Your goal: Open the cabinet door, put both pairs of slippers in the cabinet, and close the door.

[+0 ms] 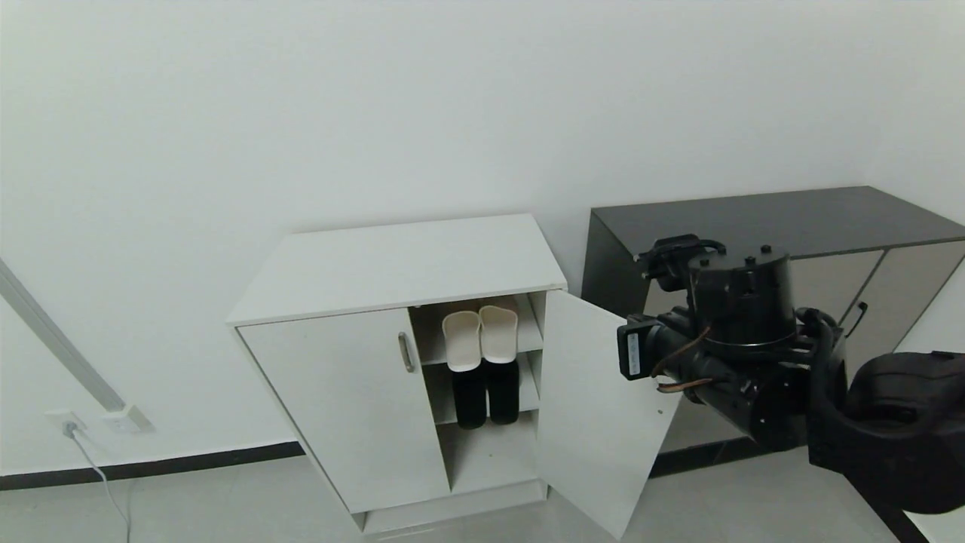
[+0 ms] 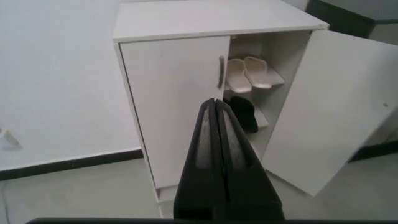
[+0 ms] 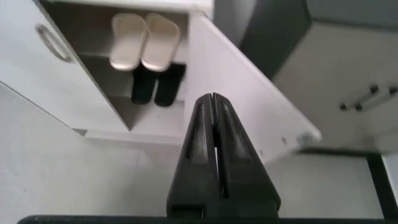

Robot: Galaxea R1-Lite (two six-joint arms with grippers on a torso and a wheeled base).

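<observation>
Locate the white two-door cabinet point(image 1: 392, 264) against the wall, left door shut. Find its flat white right-hand door point(image 1: 595, 400) swung wide open, beside the right arm. Confirm the black pair of slippers point(image 1: 486, 396) on the middle shelf and the cream pair of slippers point(image 1: 480, 335) on the shelf above. Treat stowing as complete and proceed to closing. Note the right hand point(image 3: 213, 102) pinched shut and empty. Set it against the door's outer face near the free edge and push steadily along the hinge arc until flush. Hold the left hand point(image 2: 214, 106), likewise shut and empty, back from the closing gap.
</observation>
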